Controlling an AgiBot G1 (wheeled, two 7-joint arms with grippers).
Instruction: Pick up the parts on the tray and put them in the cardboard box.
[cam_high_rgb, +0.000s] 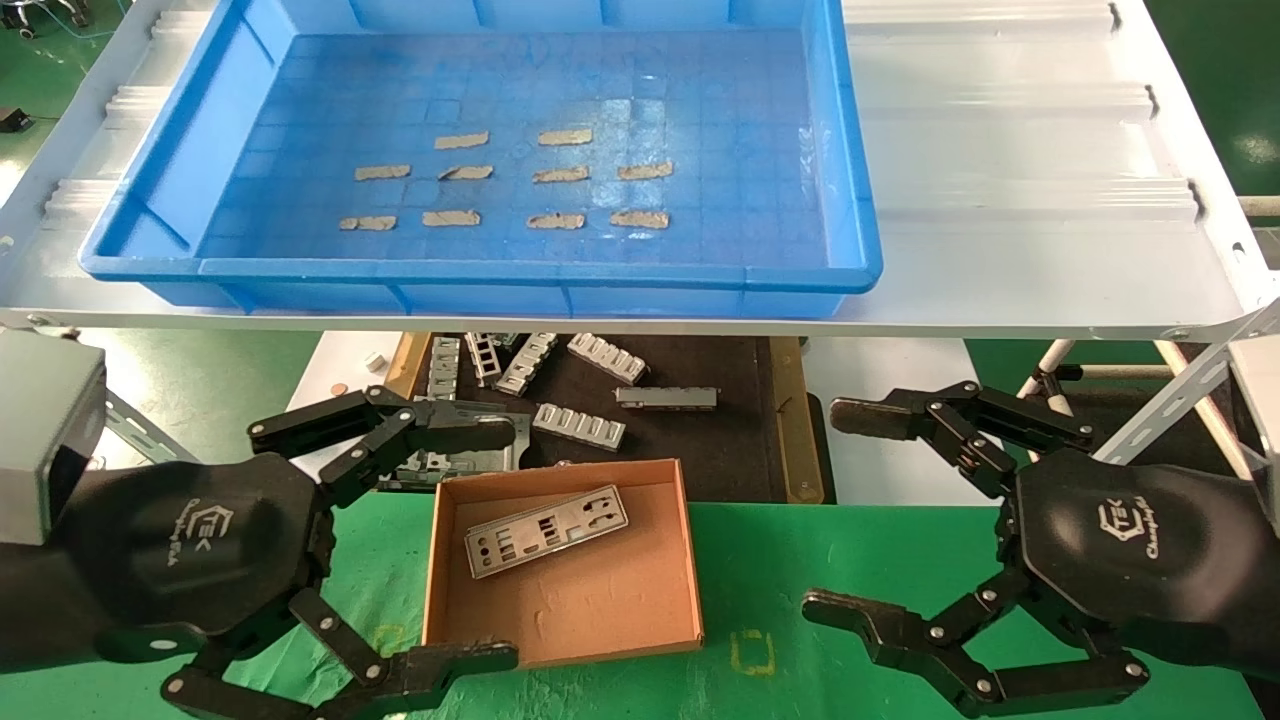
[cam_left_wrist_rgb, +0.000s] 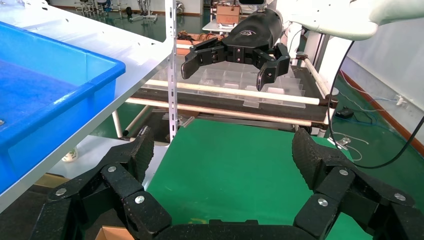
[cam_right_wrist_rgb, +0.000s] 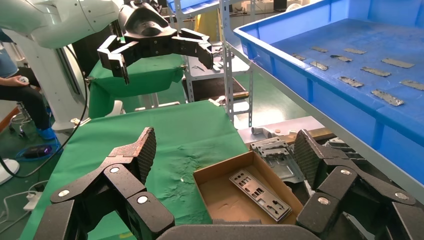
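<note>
The blue tray (cam_high_rgb: 480, 272) sits on a white shelf at the top of the head view, and only tan tape strips (cam_high_rgb: 560, 174) show on its floor. No plate shows in it. The cardboard box (cam_high_rgb: 435, 560) stands on the green cloth below, between my grippers. A silver plate (cam_high_rgb: 545, 530) lies flat in it, also seen in the right wrist view (cam_right_wrist_rgb: 260, 194). My left gripper (cam_high_rgb: 505, 543) is open and empty at the box's left side. My right gripper (cam_high_rgb: 828, 508) is open and empty to the right of the box.
Grey ribbed bracket pieces (cam_high_rgb: 580, 425) lie on a dark mat (cam_high_rgb: 740, 440) behind the box, under the shelf (cam_high_rgb: 1000, 250). Flat metal frames (cam_right_wrist_rgb: 277, 155) lie beside the box's far left corner. Green cloth (cam_high_rgb: 850, 560) covers the table.
</note>
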